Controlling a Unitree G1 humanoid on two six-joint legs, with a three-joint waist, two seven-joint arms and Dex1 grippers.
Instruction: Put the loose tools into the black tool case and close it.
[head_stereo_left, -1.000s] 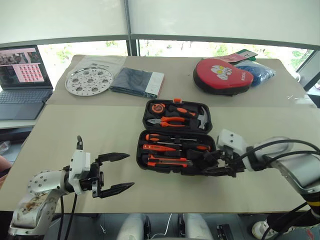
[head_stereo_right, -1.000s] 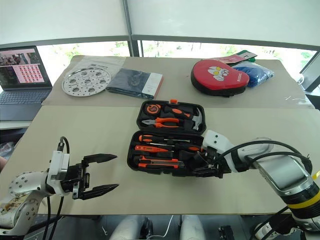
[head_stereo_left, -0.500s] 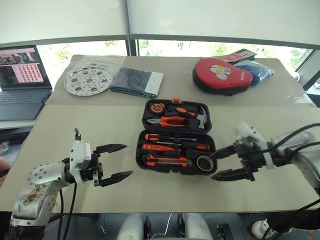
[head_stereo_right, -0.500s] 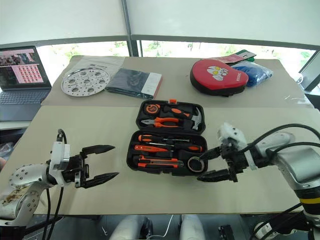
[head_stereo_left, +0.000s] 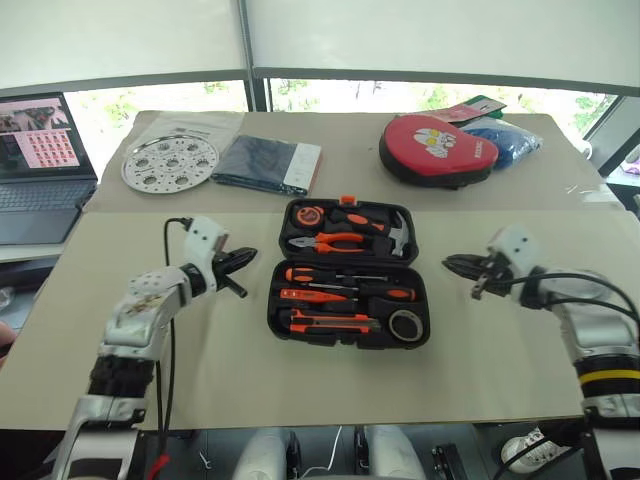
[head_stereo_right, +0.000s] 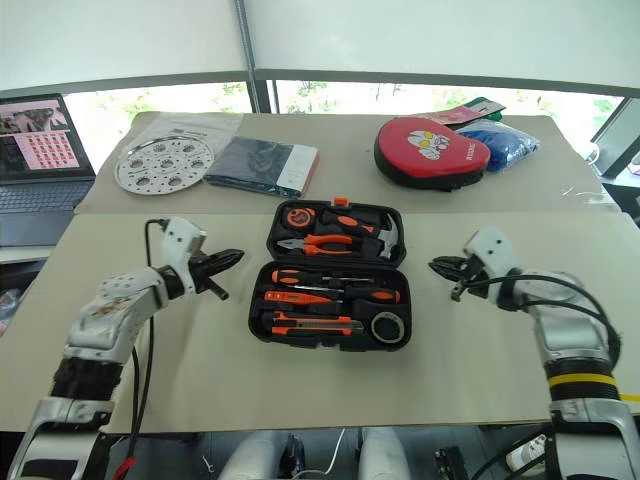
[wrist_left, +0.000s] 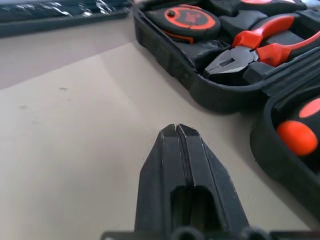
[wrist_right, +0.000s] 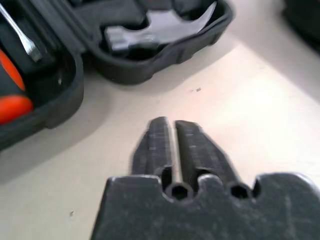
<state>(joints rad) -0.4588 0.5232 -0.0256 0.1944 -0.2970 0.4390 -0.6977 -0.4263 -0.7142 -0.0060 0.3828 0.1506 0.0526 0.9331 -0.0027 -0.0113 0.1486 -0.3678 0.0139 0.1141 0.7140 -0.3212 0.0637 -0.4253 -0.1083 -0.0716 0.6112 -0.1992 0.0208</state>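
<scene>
We see the black moulded-plastic hinged tool case (head_stereo_left: 348, 272) lying open at the middle of the beige table (head_stereo_left: 250, 380), its far half and near half both facing up. In the far half sit the orange-and-black tape measure (head_stereo_left: 313, 215), the orange-handled pliers (head_stereo_left: 335, 241) and the steel-headed hammer (head_stereo_left: 397, 234). In the near half lie the two long screwdrivers with black-and-orange handles (head_stereo_left: 345, 284), the black-and-orange utility knife (head_stereo_left: 330, 322) and, at the corner nearest the robot's right arm, the small dark tape ring (head_stereo_left: 404, 325) — all within the case's walls.

The left gripper (head_stereo_left: 243, 256) is off the case's left edge, over bare table, its two black fingers pressed together and holding nothing; in the left wrist view its fingers (wrist_left: 170, 165) point toward the case wall beside the tape measure. The right gripper (head_stereo_left: 455, 264) is off the case's right edge — likewise clenched and empty, aimed at the hammer's compartment.

Across the table's far part we note a round perforated metal plate (head_stereo_left: 169, 163), a dark flat folded packet with a white edge (head_stereo_left: 268, 164) and a red oval zip pouch (head_stereo_left: 438, 148).
</scene>
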